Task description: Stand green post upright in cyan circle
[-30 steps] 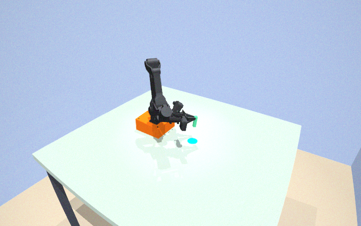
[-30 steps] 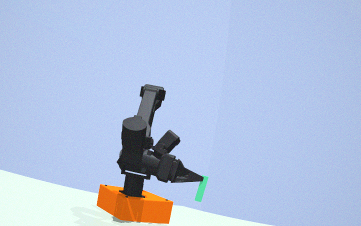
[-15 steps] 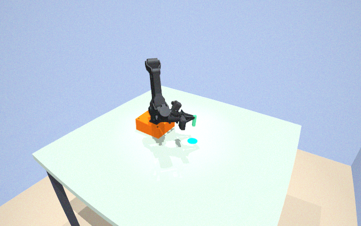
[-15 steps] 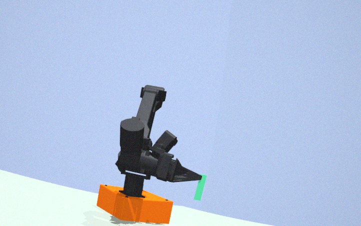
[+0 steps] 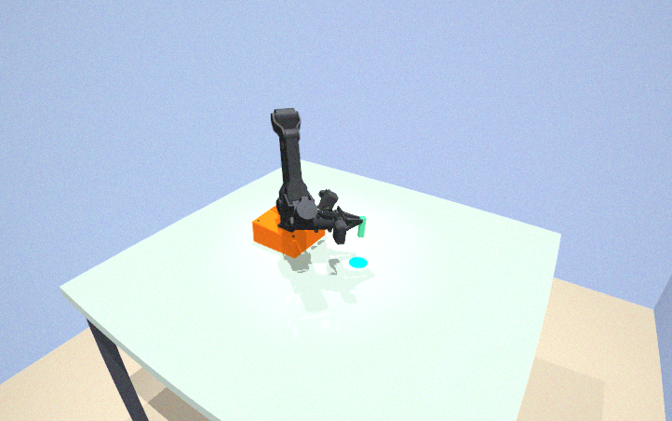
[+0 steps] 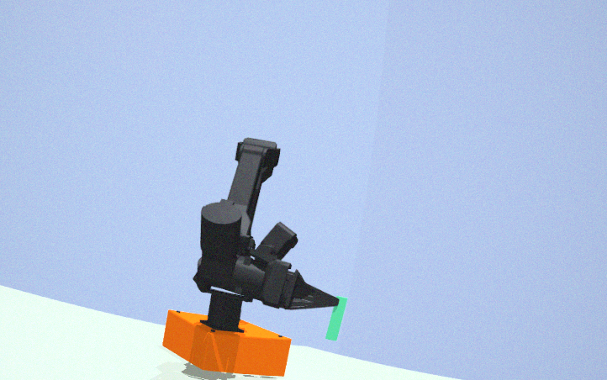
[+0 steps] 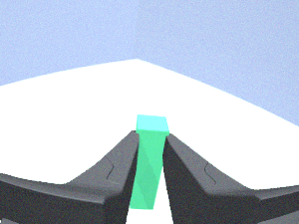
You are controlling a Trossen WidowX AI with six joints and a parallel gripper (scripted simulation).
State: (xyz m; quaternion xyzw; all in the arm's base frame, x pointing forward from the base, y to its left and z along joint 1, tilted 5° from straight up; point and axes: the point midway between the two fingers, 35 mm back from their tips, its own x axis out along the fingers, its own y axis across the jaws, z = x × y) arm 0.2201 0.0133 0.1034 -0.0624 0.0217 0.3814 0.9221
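Note:
My gripper (image 5: 362, 221) (image 6: 339, 302) (image 7: 152, 138) is shut on the green post near its upper end and points nearly level, tipped slightly down. The green post (image 5: 361, 229) (image 6: 335, 320) (image 7: 149, 165) hangs from the fingertips in the air, close to upright, with its long part below the fingers. The cyan circle (image 5: 357, 262) lies flat on the table, lower in the picture than the post in the top view, with a gap between them. The circle does not show in the exterior view or in the wrist view.
The orange base (image 5: 274, 239) (image 6: 260, 351) carries the black arm (image 5: 291, 163) (image 6: 244, 179) and stands to the left of the circle in the top view. The pale table (image 5: 421, 347) (image 6: 44, 322) (image 7: 65, 128) lies below, with the arm's shadows beside the circle.

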